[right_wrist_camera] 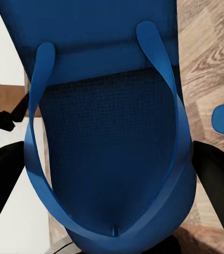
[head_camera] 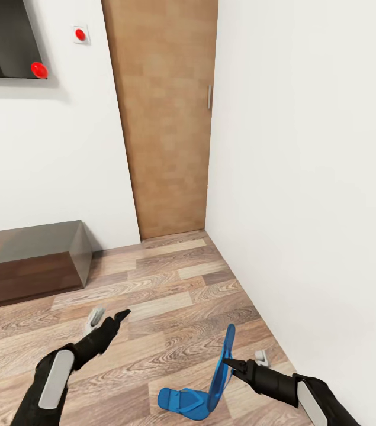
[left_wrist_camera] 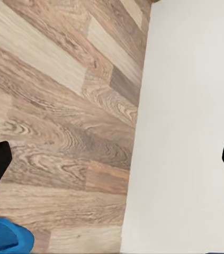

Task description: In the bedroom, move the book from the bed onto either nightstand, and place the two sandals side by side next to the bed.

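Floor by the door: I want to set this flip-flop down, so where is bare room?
The brown wood-plank floor is bare between the long low dark bench, the brown door and the white wall. It is crowded near the right pincer, where the upright bright blue flip-flop stands over another one lying flat.

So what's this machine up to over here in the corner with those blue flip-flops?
It is tidying up sandals. Its right tool grips one blue sandal, held up on edge above the wood floor. The second sandal lies flat on the floor just beneath it. The left tool hangs open and empty over the floor, near a low dark bench. All this sits in a corner by a white wall and a brown door.
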You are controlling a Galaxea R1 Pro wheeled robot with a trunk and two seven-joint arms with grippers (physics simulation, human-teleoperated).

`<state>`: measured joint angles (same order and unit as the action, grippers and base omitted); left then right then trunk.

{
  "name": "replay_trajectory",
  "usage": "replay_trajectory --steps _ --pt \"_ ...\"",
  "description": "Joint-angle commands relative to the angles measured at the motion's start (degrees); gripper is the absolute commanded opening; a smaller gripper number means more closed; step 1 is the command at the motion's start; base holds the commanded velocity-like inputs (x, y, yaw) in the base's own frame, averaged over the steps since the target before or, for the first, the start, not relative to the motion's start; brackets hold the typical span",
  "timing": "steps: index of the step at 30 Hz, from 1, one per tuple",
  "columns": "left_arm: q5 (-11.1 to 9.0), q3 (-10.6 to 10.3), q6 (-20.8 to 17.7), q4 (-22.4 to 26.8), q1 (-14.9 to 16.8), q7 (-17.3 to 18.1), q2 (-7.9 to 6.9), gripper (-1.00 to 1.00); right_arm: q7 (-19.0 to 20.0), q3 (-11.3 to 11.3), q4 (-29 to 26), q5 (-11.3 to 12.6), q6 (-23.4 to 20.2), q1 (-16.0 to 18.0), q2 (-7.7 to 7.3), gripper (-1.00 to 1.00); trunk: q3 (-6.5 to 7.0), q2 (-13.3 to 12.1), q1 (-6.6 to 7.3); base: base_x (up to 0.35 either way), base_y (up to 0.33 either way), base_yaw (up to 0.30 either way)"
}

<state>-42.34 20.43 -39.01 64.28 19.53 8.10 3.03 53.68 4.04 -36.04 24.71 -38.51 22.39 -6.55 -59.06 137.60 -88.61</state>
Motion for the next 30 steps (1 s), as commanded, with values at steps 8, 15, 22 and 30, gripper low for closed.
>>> replay_trajectory --steps 8,15,22,30 --pt "-21.27 -0.57 6.68 10.62 0.33 -38.08 6.44 1.0 0.17 0.21 -0.07 0.42 -0.36 0.02 -0.03 -1.0 -0.05 0.02 0.01 0.0 0.0 0.0" --pt "-27.55 -7.17 19.69 11.83 0.33 -52.35 6.57 1.0 0.47 0.31 -0.08 0.6 -0.42 0.02 -0.07 -1.0 -0.05 0.02 0.01 0.0 0.0 0.0" --pt "-28.0 -10.04 24.56 11.13 0.33 -53.71 6.55 1.0 0.77 0.57 -0.07 1.04 -0.79 0.01 -0.55 -1.0 -0.05 0.02 0.01 0.0 0.0 0.0" --pt "-28.24 -10.32 24.56 10.94 0.33 -53.89 6.39 1.0 0.75 0.67 0.11 10.97 -1.04 -0.06 -3.66 -1.0 -0.05 0.02 0.01 0.0 0.0 0.0"
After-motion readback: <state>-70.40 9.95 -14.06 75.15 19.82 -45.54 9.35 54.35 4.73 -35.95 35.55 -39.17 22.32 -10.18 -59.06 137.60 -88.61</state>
